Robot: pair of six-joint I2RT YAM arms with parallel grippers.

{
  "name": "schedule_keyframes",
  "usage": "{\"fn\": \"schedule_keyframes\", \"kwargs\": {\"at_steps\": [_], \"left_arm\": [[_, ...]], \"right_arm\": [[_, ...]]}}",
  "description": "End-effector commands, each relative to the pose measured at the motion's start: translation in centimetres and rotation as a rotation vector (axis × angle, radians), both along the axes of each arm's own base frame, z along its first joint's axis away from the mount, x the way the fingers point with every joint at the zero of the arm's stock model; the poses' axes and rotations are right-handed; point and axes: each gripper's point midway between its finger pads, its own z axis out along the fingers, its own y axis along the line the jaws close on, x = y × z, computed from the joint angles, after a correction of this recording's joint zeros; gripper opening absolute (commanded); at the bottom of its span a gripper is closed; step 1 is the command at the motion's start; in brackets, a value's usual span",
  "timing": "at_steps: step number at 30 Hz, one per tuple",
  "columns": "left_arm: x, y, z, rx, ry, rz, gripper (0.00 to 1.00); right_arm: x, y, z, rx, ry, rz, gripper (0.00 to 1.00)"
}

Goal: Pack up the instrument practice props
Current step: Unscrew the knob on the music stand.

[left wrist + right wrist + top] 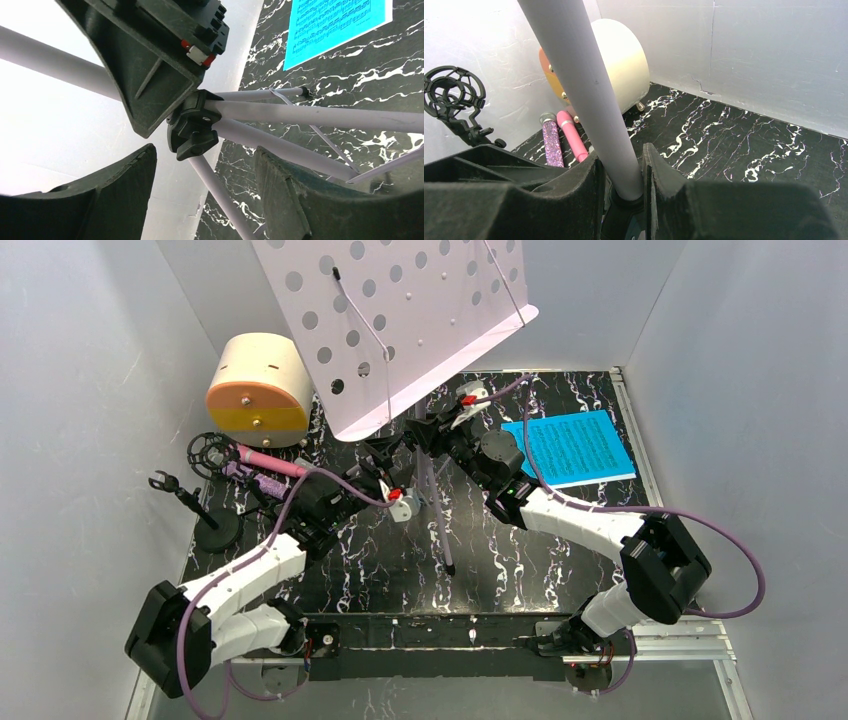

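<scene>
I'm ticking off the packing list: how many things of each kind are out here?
Microphones: 2 (pink microphone, purple microphone)
lilac music stand: 1
blue sheet music: 1
Black mic holders: 2 (ring mount, clip stand)
cream round case: 1
Total: 7

The lilac perforated music stand (400, 310) is standing mid-bench (560, 540), its tray tilting and its thin legs spreading from a black hub (192, 127). The blue sheet music (570, 448) is lying flat toward the back right. At the far left, the pink microphone (270, 462) and the glittery purple mic (245, 477) are lying side by side, next to the black ring mount (205, 452).
</scene>
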Motion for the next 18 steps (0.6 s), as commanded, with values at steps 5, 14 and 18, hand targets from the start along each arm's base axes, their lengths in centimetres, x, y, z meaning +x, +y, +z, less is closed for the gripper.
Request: {"fn": "schedule_keyframes", "kwargs": {"at_steps": [5,14,18], "left_arm": [[1.4,-1.4,1.9,-0.033,-0.049,0.000,0.63],[2.9,-1.4,1.6,-0.197,0.152,0.077,0.46],[2.8,-1.4,0.7,-0.285,0.277,0.090,0.32]], "right_arm": [[-2.1,0.9,-5.6,-0.026,0.244,0.068,0.01],[-2.1,0.7,-5.6,-0.025,0.243,0.064,0.01],[-2.0,0.8,-5.8,-0.022,0.248,0.066,0.01]]}}
